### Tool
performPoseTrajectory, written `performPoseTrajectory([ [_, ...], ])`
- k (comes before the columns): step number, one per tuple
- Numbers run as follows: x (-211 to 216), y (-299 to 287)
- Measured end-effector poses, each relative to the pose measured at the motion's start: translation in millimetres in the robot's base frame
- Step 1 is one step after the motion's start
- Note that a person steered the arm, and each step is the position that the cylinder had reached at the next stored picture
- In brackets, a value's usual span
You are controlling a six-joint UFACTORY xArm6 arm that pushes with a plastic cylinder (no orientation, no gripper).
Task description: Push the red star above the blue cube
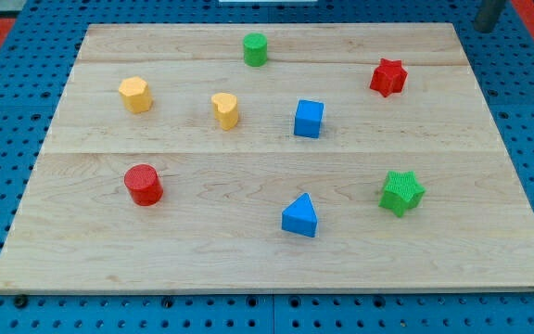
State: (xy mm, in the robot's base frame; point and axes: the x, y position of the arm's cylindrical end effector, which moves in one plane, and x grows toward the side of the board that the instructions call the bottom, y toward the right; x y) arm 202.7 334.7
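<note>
The red star [387,77] lies on the wooden board [248,269] at the upper right. The blue cube [309,119] sits near the middle, below and to the left of the star. My rod shows at the view's top right corner, and my tip [482,28] is just past the board's top right corner. The tip is up and to the right of the red star, well apart from it and touching no block.
A green cylinder [255,49] stands at the top centre. A yellow hexagon [134,95] and a yellow heart [225,109] are at the left. A red cylinder [143,184], a blue triangle [299,215] and a green star [401,192] lie lower down. A blue pegboard surrounds the board.
</note>
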Motion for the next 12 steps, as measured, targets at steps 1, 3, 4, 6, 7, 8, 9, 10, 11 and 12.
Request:
performPoseTrajectory([
  [1, 0, 0],
  [3, 16, 0],
  [4, 68, -30],
  [6, 102, -196],
  [7, 103, -263],
  [8, 85, -259],
  [9, 52, -228],
  [10, 28, -225],
  [11, 8, -240],
  [12, 3, -288],
])
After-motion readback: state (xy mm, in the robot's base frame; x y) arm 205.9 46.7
